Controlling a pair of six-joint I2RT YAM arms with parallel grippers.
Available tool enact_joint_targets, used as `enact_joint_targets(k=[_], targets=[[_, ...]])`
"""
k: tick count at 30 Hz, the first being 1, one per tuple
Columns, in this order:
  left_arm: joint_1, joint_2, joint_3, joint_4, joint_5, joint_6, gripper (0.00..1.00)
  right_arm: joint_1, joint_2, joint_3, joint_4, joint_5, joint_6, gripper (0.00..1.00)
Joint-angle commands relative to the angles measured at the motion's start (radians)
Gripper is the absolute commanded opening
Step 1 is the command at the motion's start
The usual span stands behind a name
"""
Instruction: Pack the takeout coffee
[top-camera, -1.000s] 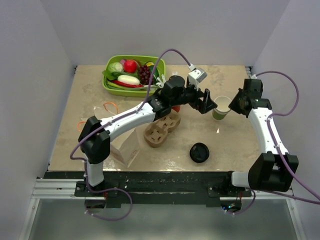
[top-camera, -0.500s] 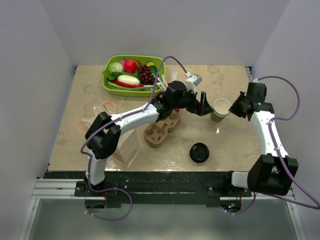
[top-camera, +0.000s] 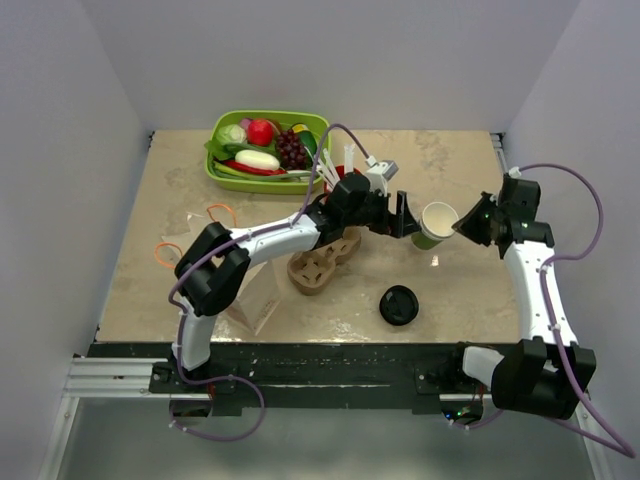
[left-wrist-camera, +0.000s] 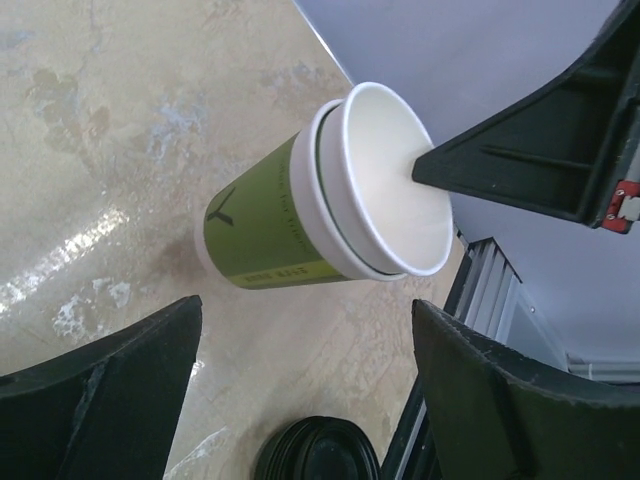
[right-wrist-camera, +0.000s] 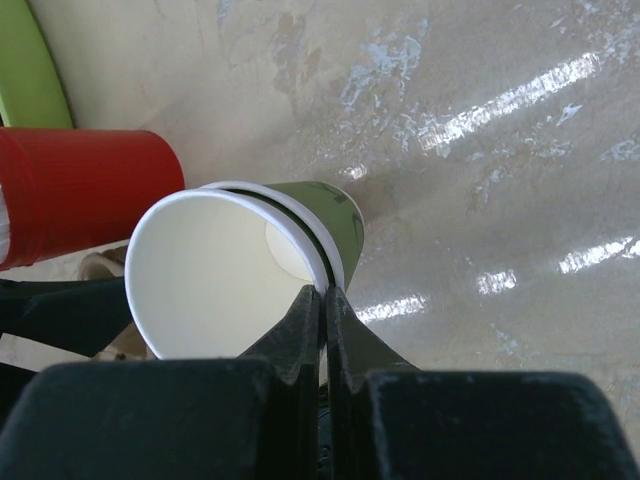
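Over tabletop (top-camera: 450, 290), right pincer (right-wrist-camera: 325, 300) pinches green cup (left-wrist-camera: 262, 235); left pincer (left-wrist-camera: 305, 335) gapes.

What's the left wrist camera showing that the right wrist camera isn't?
Only the left wrist view shows the black lid, lying on the table. Only the right wrist view shows the red cup and the edge of the green tray. Both show the green cup, tilted, with its white rim pinched by the shut right gripper.
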Motion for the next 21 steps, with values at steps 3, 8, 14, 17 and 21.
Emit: enact_joint_targets(k=[3,8,14,17,21], targets=[[-0.001,-0.038,-0.066,0.084,-0.013,-0.03,0.84,-0.013,-0.03,-0.027,-0.007,-0.003,0.033,0.0],[-0.005,-0.023,-0.069,0.107,0.004,-0.059,0.81,-0.013,-0.033,-0.046,0.004,-0.054,0.031,0.0],[-0.011,-0.009,-0.081,0.152,0.01,-0.088,0.79,-0.013,-0.028,-0.057,-0.004,-0.057,0.01,0.0],[-0.014,0.009,-0.071,0.151,0.007,-0.087,0.78,-0.013,-0.037,-0.059,-0.002,-0.061,0.011,0.0],[-0.016,0.023,-0.074,0.153,0.008,-0.088,0.77,-0.013,-0.042,-0.057,-0.004,-0.054,0.013,0.0]])
